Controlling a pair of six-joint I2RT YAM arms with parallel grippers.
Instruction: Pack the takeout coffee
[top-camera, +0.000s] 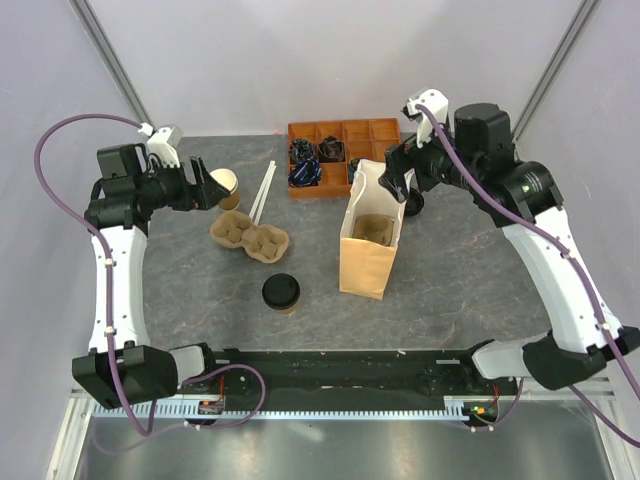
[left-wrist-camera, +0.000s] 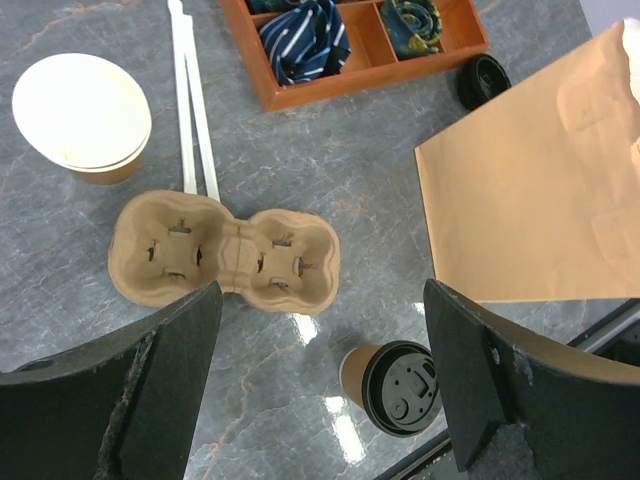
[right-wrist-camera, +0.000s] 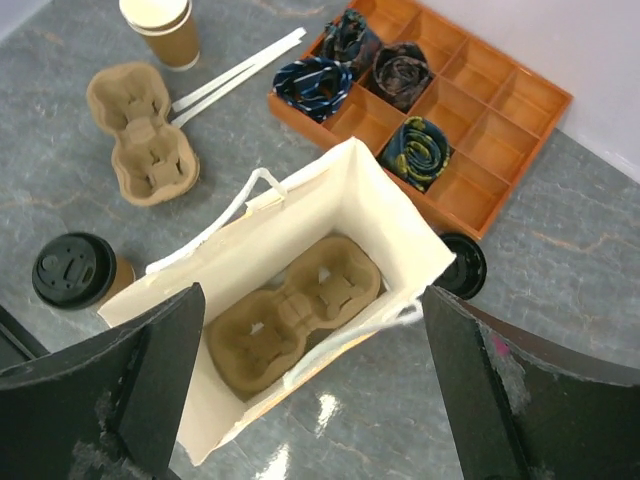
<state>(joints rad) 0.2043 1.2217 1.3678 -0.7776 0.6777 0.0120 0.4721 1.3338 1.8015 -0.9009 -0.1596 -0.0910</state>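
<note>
The coffee (top-camera: 281, 292) is set upright beside the bag (top-camera: 368, 265), whose mouth is spread for loading; the left gripper (top-camera: 207, 186) and right gripper (top-camera: 397, 185) are held apart, empty.

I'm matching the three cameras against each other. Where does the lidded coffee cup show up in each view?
Top external: lidded cup just left of centre, near side of the table, left of the bag.
Left wrist: lidded cup at the bottom edge, right of centre, below the bag.
Right wrist: lidded cup at the far left, mid-height, beside the bag.
Shared landmark: the bag.
</note>
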